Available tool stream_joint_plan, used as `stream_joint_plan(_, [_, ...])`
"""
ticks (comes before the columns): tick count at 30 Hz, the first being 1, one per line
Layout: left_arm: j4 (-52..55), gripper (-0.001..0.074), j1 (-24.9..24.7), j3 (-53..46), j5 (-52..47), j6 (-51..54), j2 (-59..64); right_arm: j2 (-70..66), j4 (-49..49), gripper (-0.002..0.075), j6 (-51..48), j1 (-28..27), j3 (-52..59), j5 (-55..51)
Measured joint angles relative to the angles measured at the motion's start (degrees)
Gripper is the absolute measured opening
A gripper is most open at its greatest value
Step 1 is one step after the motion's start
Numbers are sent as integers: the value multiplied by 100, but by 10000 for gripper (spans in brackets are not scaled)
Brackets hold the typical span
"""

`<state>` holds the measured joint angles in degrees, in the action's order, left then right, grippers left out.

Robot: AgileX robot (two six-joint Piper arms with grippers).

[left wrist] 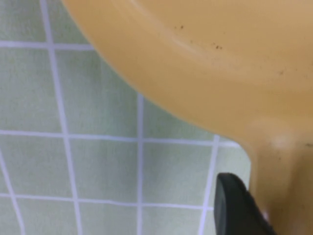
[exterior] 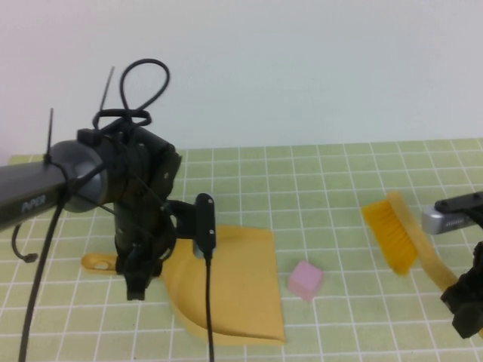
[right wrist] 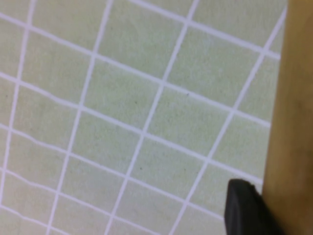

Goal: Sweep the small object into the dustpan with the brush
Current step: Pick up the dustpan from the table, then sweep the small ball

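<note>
Left end effector (exterior: 139, 283): low over the dustpan (exterior: 234, 290) handle on the left of the table (exterior: 332, 188); its fingers have closed on it. My left wrist view adds one dark finger (left wrist: 237, 208) just beside the handle where it meets the pan, hidden from above.

Right end effector (exterior: 464, 309): at the right edge, clamped on the brush (exterior: 400, 234) handle, bristles pointing left. Right wrist view adds a dark finger (right wrist: 247, 208) against the handle.

Small object (exterior: 306, 280): pink cube on the table between pan and brush, near the pan's right edge; seen only from above.
</note>
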<state>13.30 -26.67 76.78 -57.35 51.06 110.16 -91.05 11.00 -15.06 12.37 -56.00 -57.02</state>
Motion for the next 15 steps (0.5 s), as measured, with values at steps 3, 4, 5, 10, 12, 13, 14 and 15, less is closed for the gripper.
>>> stream_joint_plan(3, [69,219,-226,0,12,-168,0,-245,51,169,58,13,0,-22])
stream_joint_plan(4, [100,219,-307,0,26,-171,0,-330,98,169,58,60,0,-22])
stream_joint_plan(5, [101,219,-368,0,57,-171,0,-413,136,169,70,108,0,-22])
stream_joint_plan(10, [243,219,-542,0,369,-521,0,-829,211,169,212,618,0,60])
stream_joint_plan(12, [257,219,-550,0,429,-605,0,-929,319,168,309,847,0,259])
stream_joint_plan(13, [266,219,-550,0,429,-613,0,-966,412,168,313,962,-8,340])
stream_joint_plan(14, [266,219,-550,0,429,-613,0,-976,488,168,313,1061,-8,384])
stream_joint_plan(15, [266,219,-550,0,429,-613,0,-976,571,168,323,1181,-8,411])
